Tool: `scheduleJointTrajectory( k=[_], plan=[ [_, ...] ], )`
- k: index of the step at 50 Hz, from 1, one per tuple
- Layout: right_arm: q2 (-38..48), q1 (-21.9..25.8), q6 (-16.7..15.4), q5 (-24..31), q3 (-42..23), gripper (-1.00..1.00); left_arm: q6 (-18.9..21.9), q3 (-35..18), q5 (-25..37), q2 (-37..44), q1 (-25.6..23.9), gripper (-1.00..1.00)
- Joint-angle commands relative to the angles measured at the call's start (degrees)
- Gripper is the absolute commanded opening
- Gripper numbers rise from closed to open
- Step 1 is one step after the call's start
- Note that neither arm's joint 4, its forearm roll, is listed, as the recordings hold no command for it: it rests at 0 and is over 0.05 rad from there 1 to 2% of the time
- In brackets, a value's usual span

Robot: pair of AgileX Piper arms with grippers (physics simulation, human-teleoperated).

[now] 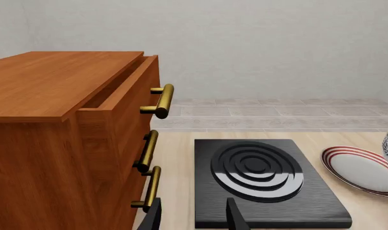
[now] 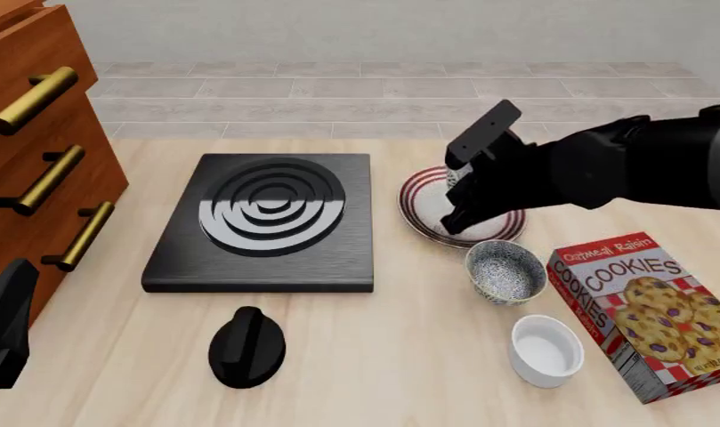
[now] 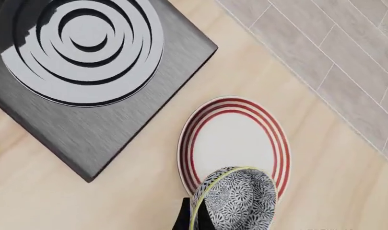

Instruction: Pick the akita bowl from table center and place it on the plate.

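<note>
My right gripper (image 2: pixel 458 200) is shut on the rim of an akita bowl (image 3: pixel 235 201), dark patterned outside, and holds it tilted just above the near edge of the plate (image 3: pixel 235 141). The plate (image 2: pixel 425 212) is white with red stripes and lies right of the burner. In the front view the arm hides most of the held bowl (image 2: pixel 452 178). A second identical bowl (image 2: pixel 505 271) stands on the table just in front of the plate. My left gripper (image 1: pixel 194 218) is open and empty, low at the near left by the drawers, with the plate (image 1: pixel 360 167) far off to its side.
A black stove burner (image 2: pixel 264 218) with white rings lies centre-left, its black knob (image 2: pixel 246 347) in front. A wooden drawer unit (image 2: pixel 33 151) with brass handles stands left, top drawer ajar. A white ramekin (image 2: pixel 546 349) and a cookies box (image 2: pixel 651 311) sit near right.
</note>
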Motion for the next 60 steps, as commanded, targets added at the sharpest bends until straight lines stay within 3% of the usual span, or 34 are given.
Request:
scheduleJointTrajectory(
  k=[1, 12, 60],
  plan=[
    [2.59, -2.25, 1.03, -1.88, -1.04, -1.0, 0.0, 0.0, 0.0, 0.0, 0.0, 1.0],
    [3.9, -4.47, 0.28, -2.64, -2.41, -1.0, 0.0, 0.0, 0.0, 0.01, 0.01, 1.0],
    [14.22, -5.12, 7.34, -3.94, -10.44, -1.0, -0.01, 0.0, 0.0, 0.0, 0.01, 1.0]
  ],
)
